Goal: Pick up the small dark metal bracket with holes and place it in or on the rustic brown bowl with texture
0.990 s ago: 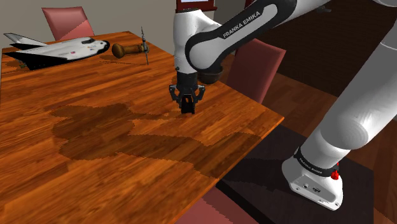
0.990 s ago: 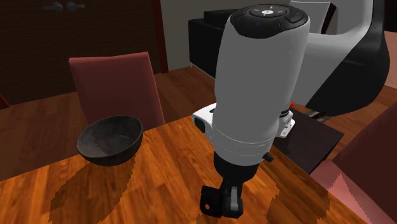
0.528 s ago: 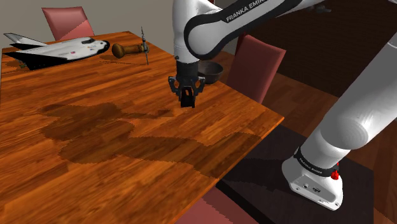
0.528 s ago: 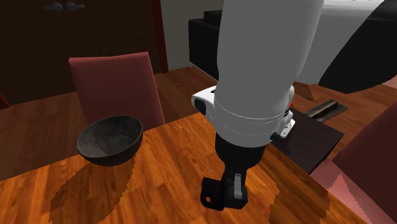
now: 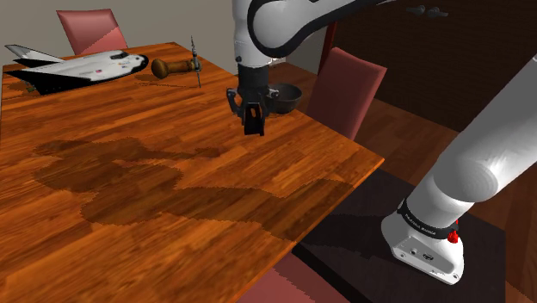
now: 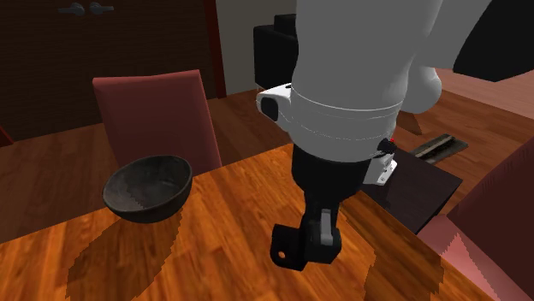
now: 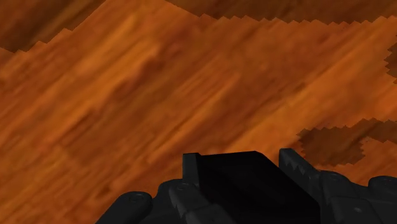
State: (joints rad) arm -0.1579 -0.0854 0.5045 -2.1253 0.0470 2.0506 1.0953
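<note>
My gripper (image 5: 253, 110) hangs above the wooden table (image 5: 129, 172), shut on the small dark bracket (image 5: 256, 126). In the second exterior view the bracket (image 6: 285, 248) shows a hole and sticks out beside the fingers (image 6: 323, 244). In the wrist view it is a black block (image 7: 254, 184) clasped between my gripper (image 7: 242, 164) fingers, with table wood below. The dark textured bowl (image 5: 287, 96) stands on the table just behind the gripper near the far edge. In the second exterior view the bowl (image 6: 147, 188) sits to the gripper's left.
A toy space shuttle (image 5: 82, 64) and a wooden-handled tool (image 5: 176, 66) lie at the table's far left. Red chairs (image 5: 348, 86) (image 5: 90, 30) (image 6: 158, 115) stand around the table. The table corner (image 5: 379, 161) is near the arm's base (image 5: 426, 245).
The gripper has risen from near the tabletop with the bracket in it. The arm's shadow on the table shifted left.
</note>
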